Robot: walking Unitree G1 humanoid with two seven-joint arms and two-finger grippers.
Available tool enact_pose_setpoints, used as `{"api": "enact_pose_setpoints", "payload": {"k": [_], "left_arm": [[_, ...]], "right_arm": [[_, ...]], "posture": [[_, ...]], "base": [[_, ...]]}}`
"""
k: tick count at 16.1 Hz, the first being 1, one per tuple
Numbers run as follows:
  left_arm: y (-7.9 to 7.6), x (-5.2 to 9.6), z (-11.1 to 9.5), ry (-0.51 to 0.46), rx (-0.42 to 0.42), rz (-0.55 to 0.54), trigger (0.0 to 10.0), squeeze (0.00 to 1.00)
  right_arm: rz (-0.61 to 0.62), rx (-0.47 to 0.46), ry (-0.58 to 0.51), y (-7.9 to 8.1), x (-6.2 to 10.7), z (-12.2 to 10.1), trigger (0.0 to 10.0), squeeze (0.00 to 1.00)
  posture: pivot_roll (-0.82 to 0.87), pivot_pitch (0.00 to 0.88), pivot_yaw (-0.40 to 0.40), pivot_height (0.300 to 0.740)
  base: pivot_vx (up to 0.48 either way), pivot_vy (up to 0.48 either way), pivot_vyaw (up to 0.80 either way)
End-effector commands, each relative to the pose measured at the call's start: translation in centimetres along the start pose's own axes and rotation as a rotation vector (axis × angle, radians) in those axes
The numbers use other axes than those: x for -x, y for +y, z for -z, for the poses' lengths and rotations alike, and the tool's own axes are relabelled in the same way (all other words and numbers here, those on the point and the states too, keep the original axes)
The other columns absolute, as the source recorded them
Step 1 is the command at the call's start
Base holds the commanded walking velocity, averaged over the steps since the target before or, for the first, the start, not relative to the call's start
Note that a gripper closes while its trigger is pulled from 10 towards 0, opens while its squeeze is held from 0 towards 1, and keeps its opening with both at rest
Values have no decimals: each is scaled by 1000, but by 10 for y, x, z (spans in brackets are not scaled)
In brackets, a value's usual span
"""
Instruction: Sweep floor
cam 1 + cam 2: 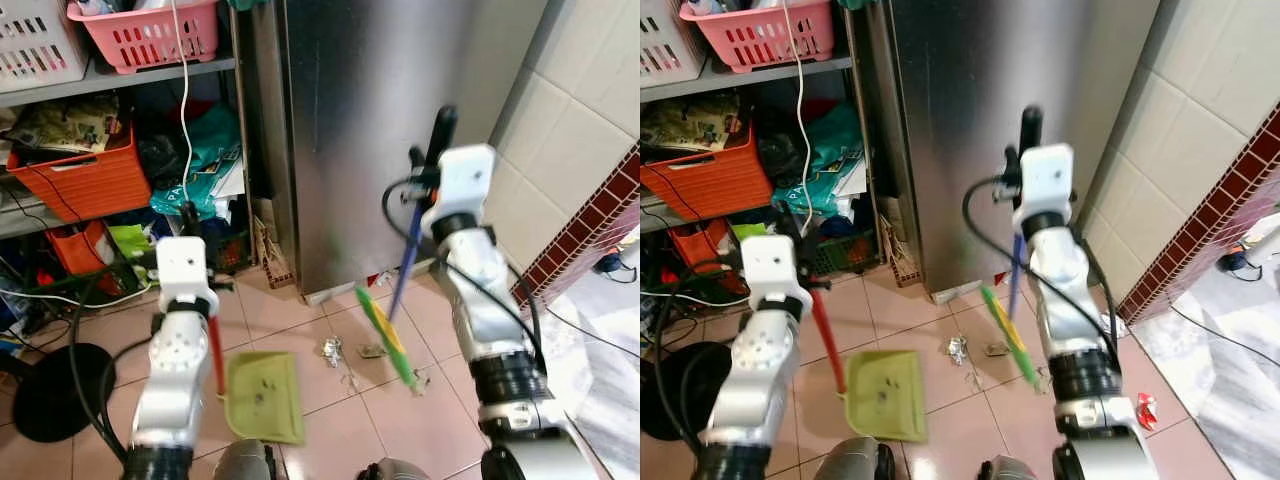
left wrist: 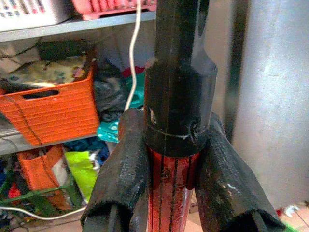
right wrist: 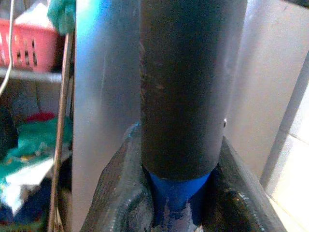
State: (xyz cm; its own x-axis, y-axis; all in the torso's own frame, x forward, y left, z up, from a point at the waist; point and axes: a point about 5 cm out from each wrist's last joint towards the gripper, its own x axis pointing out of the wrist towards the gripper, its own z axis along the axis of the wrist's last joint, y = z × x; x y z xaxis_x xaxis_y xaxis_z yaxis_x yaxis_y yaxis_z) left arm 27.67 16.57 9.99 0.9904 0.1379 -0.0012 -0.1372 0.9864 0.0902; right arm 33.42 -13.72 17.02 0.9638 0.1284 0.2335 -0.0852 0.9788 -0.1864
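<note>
Green dustpan (image 1: 265,396) held by its red handle in left pincer (image 2: 176,179), right pincer (image 3: 181,193) clamped on blue broom (image 1: 405,265), foil scraps (image 1: 332,349) on tiled floor (image 1: 330,420)

Pink tiled floor (image 1: 300,310), steel cabinet (image 1: 380,120), cluttered shelving (image 1: 120,75), white-tiled wall (image 1: 570,130).

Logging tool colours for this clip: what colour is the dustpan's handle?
Red, with a black end cap; the dustpan itself is green. The handle shows best in the left wrist view.
</note>
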Motion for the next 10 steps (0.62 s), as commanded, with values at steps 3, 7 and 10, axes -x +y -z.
{"api": "enact_pose_setpoints", "payload": {"k": [3, 7, 10], "left_arm": [[6, -14, -9, -64, 2, -44, 10000, 0], [-4, -32, -11, -112, -17, -46, 10000, 0], [-7, -48, -10, -123, -33, -68, 10000, 0]], "right_arm": [[1, 51, -71, 1, 1, -15, 10000, 0], [24, 79, -86, -6, -5, -24, 10000, 0], [56, 4, -22, 1, -7, -16, 10000, 0]], "posture": [[-30, 62, -45, 740], [-81, 126, -65, 740], [-141, 172, -62, 740]], "base": [[0, 0, 0], [0, 0, 0], [0, 0, 0]]}}
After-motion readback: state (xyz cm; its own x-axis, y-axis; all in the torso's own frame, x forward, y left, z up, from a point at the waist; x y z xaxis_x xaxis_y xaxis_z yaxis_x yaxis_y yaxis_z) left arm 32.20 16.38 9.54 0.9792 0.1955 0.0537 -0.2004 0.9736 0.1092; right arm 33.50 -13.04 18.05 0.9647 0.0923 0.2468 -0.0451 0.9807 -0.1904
